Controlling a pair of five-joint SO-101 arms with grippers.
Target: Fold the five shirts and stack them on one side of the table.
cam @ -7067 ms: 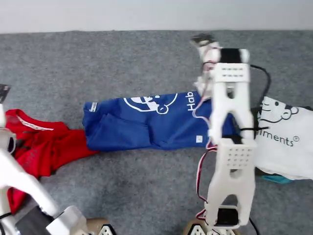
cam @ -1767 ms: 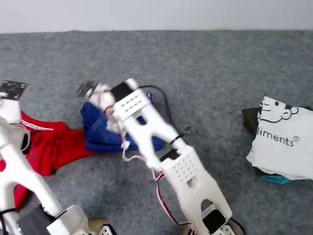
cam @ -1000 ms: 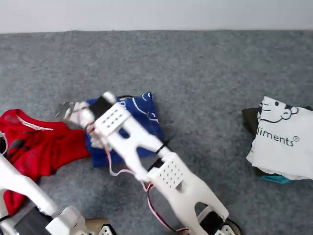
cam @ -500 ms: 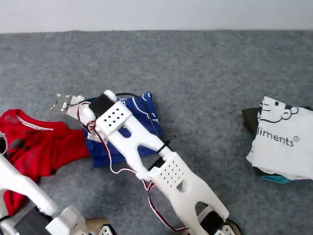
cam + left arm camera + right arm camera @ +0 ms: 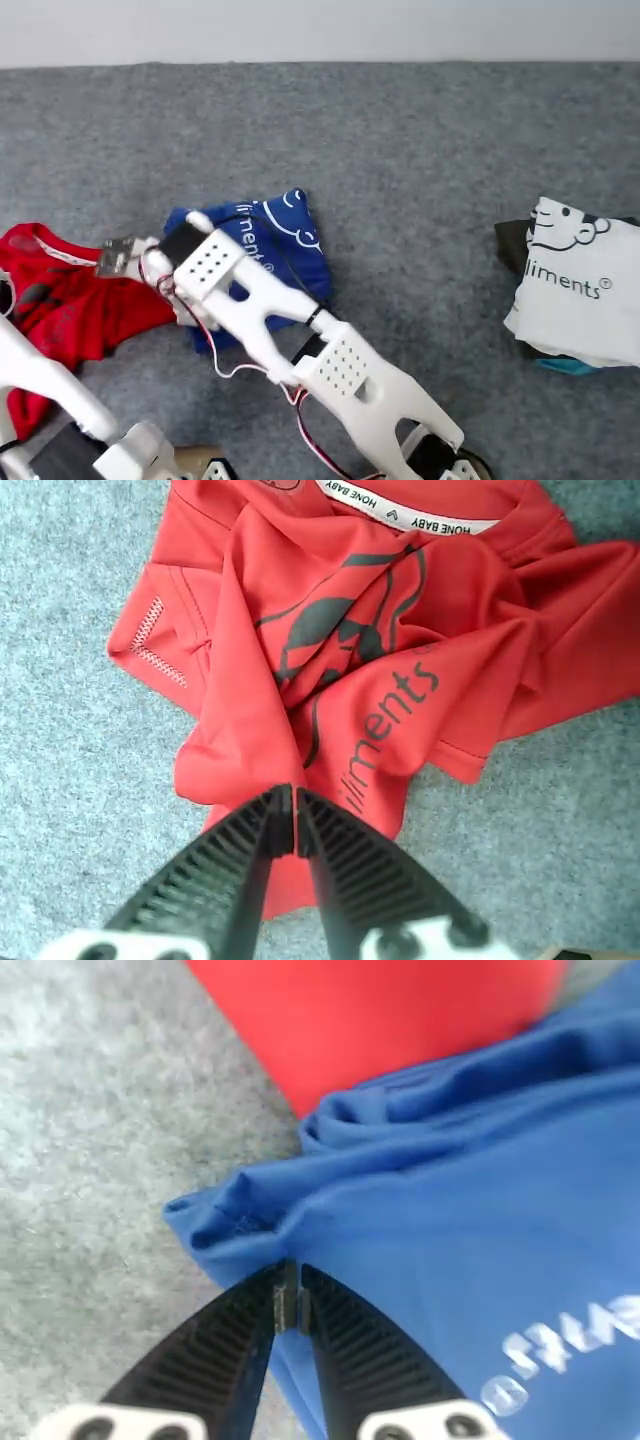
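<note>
The right gripper (image 5: 287, 1305), pinched shut on the edge of the folded blue shirt (image 5: 285, 235) beside the crumpled red shirt (image 5: 70, 300), could drag the fold open if it pulls away unreleased, while the left gripper (image 5: 295, 820) hangs closed and empty above the red.

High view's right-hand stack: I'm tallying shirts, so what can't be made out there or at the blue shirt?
- High view: the stack under the white printed shirt is cut by the picture's edge; lower layers barely peek out, so no count.
- High view: the white plastic arm covers the blue fabric shirt's near part.
- Right wrist view: the right end effector's tips hide whether it pinches cloth.
</note>
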